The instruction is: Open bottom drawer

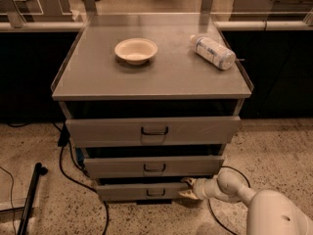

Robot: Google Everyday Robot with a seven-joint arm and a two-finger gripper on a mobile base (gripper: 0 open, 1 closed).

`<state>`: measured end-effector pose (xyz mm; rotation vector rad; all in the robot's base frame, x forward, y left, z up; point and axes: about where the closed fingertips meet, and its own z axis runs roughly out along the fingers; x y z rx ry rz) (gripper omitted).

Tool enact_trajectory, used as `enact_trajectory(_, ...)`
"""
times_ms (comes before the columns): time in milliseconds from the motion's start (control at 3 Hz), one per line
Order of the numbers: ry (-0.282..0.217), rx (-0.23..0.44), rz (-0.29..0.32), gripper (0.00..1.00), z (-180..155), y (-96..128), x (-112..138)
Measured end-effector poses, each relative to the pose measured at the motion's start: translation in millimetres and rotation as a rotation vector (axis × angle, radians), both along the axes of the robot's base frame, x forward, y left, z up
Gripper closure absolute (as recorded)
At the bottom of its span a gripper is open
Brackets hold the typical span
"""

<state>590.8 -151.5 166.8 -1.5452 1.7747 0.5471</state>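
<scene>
While low, claw (188, 188) at bottom drawer (122, 192).

bottom drawer (128, 192), claw (188, 189) — at right end

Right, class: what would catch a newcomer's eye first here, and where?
The grey three-drawer cabinet fills the middle, with a cream bowl at the left of its top and a plastic bottle lying on its side at the right. Low at the right, the robot's white arm reaches in, its gripper at the right end of the bottom drawer.
</scene>
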Motion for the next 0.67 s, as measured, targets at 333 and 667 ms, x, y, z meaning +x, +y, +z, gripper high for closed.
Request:
enact_trajectory(333, 0.000, 0.000, 0.000, 0.85, 8.8, -1.8, 0.0)
enact_trajectory(667, 0.000, 0.000, 0.000, 1.00, 16.9, -5.2, 0.0)
